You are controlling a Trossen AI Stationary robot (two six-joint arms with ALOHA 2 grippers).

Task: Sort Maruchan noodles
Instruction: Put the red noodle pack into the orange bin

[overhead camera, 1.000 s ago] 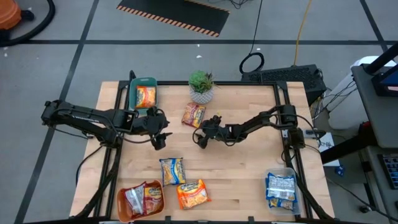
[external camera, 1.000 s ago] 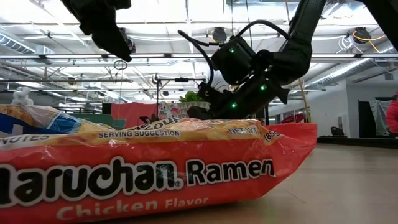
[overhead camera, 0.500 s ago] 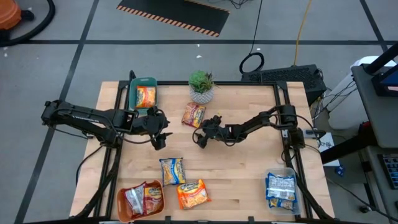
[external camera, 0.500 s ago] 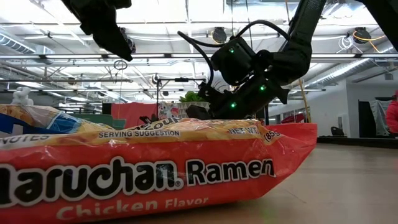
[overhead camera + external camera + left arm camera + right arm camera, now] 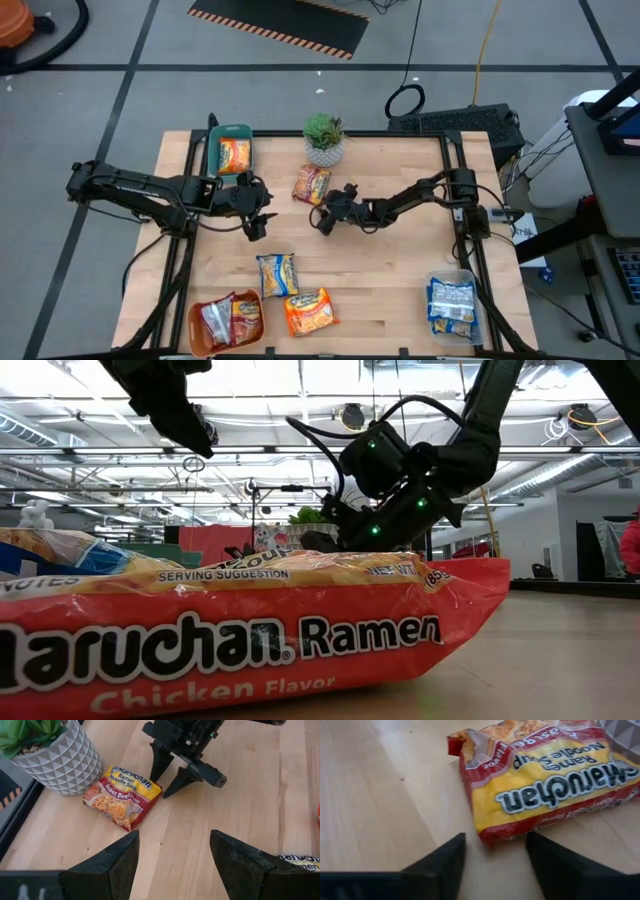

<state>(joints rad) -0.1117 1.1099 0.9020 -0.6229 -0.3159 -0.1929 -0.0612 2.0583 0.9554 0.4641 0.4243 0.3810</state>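
A dark red and yellow noodle packet [image 5: 311,184] lies flat on the table beside the potted plant [image 5: 324,138]. My right gripper [image 5: 495,845] is low at the packet's near corner, open, one finger on each side of that corner. My left gripper [image 5: 175,845] hangs open above the table's left middle [image 5: 255,222] with nothing between its fingers. A blue-and-yellow packet [image 5: 277,274] and an orange packet [image 5: 309,310] lie flat near the front edge. The orange one fills the low view [image 5: 250,630]. My right gripper comes at the packet slanting down from the table's right. Its fingertips [image 5: 457,845] stand on either side of the packet's corner [image 5: 490,836]. I cannot tell whether they touch it. The packet lies flat on the table.
A teal bin [image 5: 214,150] at the far left holds an orange packet. An orange bin [image 5: 196,322] at the near left holds red packets. A clear bin [image 5: 466,275] at the near right holds blue ones. Bare wood lies in the table's middle and right.
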